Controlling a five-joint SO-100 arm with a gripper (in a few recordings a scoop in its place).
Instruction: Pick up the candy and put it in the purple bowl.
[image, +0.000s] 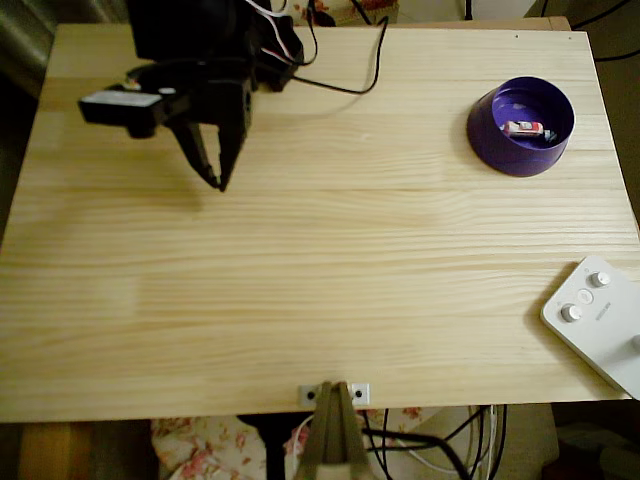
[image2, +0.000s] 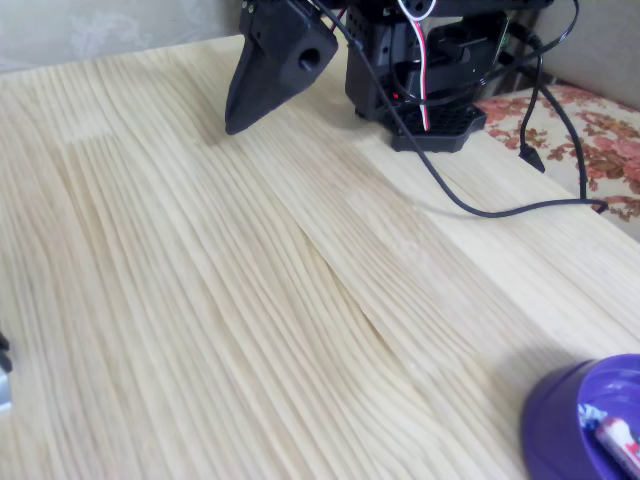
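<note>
Your big wooden bench (image: 320, 290) has the arm parked at its far left in the overhead view, and the hand (image: 220, 180) hangs there with its fingers nearly together, holding nothing. The purple bowl (image: 487, 133) sits well apart at the far right. The candy (image: 527, 129) lies inside it, so I think the job is done; just keep the hand up and away from the bowl.

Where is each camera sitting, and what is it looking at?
Overhead view: high above, looking straight down at the wooden table; the black gripper shows top left.
Fixed view: low at the table's edge beside the purple bowl, looking across at the arm's base.
Both show the gripper, bowl and the candy inside it.
</note>
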